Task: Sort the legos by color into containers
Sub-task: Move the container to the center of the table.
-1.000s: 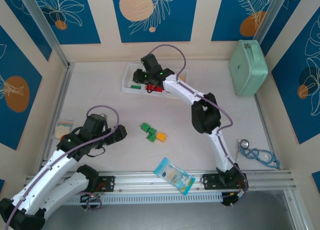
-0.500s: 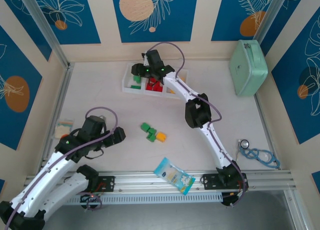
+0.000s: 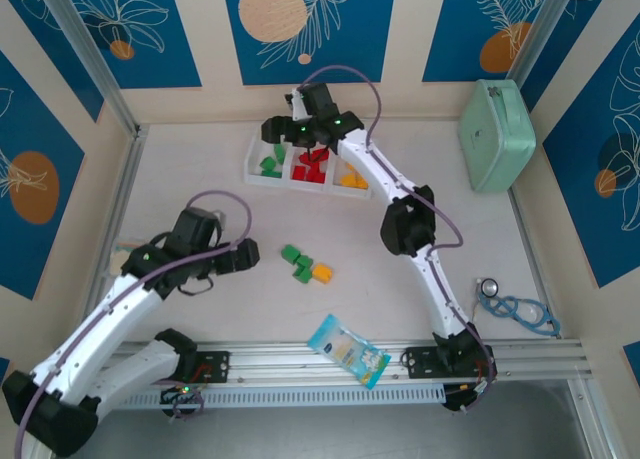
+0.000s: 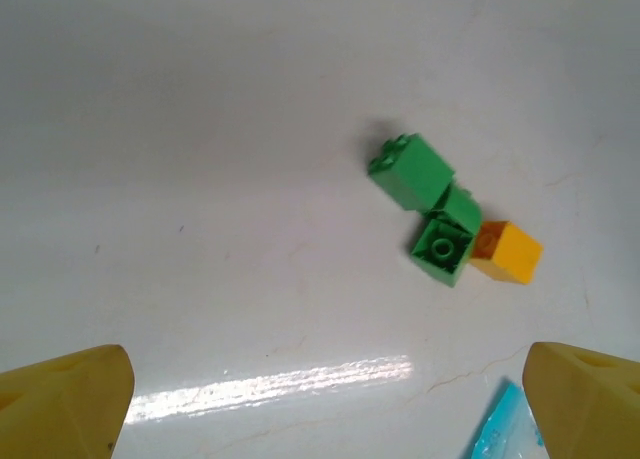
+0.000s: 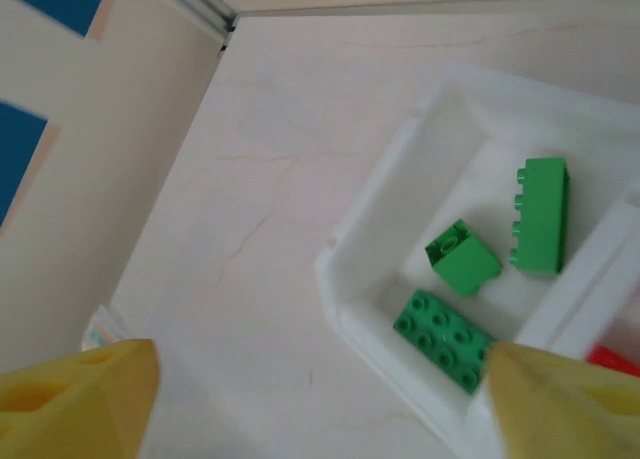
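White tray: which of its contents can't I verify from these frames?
- Top external: the right end effector hangs over the white tray's far side, hiding part of its compartments; the red bricks are too small to count.
- Right wrist: the right frame edge cuts the red brick to a sliver and cuts off the rest of the tray; a yellow fingertip overlaps the flat green brick.

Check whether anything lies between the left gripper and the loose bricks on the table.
Nothing visible does. Bare table runs from the open left gripper to the green bricks and the yellow brick. The snack packet lies off to one side, by a fingertip.
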### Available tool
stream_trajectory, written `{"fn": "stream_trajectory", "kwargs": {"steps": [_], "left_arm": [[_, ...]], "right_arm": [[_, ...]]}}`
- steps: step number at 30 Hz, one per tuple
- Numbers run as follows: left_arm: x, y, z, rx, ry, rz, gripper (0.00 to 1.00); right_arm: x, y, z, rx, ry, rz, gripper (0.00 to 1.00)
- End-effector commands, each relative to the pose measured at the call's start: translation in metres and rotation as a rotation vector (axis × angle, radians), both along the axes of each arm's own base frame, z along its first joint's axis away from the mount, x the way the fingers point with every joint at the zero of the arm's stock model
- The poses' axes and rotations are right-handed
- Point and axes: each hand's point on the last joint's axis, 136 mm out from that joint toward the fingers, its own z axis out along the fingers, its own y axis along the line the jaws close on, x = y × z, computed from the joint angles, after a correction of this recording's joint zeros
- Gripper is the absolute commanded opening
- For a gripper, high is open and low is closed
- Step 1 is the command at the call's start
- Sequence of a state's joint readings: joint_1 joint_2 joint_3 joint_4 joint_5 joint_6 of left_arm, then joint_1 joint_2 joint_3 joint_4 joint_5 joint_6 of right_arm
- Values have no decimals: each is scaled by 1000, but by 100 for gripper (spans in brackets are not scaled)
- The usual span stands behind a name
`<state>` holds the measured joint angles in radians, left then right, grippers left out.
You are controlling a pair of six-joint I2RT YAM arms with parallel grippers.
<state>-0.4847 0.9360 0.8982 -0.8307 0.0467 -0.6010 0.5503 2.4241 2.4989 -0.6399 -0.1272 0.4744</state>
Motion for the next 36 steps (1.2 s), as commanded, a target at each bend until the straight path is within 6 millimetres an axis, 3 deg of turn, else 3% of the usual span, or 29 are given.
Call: {"fn": "stream_trajectory", "kwargs": {"steps": [1,4,5,10,17,22,26,31,36], "left_arm": [[29,-22,31,-13,-60,-180,99],[59,-23,38,22,-12,-225,99],[72,-21,39,39,0,-232,99],[145,-20,50,24,-31,-252,99],[248,-18,50,-47,-76,-258,100],[312,-26,27,-107,-100,-257,99],[353,-23,4,-150,-122,-213,100],[389,7,-27,-27,-157,-74,94],[401,21,-46,61,-173,-45,90]], "right_arm": [[-43,-34,59,-96,-104,30,100],[-73,-64,62,-203,-195,7,99],[-85,-79,70,-228,-235,-19,99],[-136,-166,69,-330,-314,-185,99],[-224,-257,67,-169,-398,-323,99],[-273,-294,43,-128,-400,-401,99],[-297,-314,29,-124,-398,-475,99],[-310,-328,16,-148,-354,-535,99],[-306,-322,9,-153,-321,-510,99]]}}
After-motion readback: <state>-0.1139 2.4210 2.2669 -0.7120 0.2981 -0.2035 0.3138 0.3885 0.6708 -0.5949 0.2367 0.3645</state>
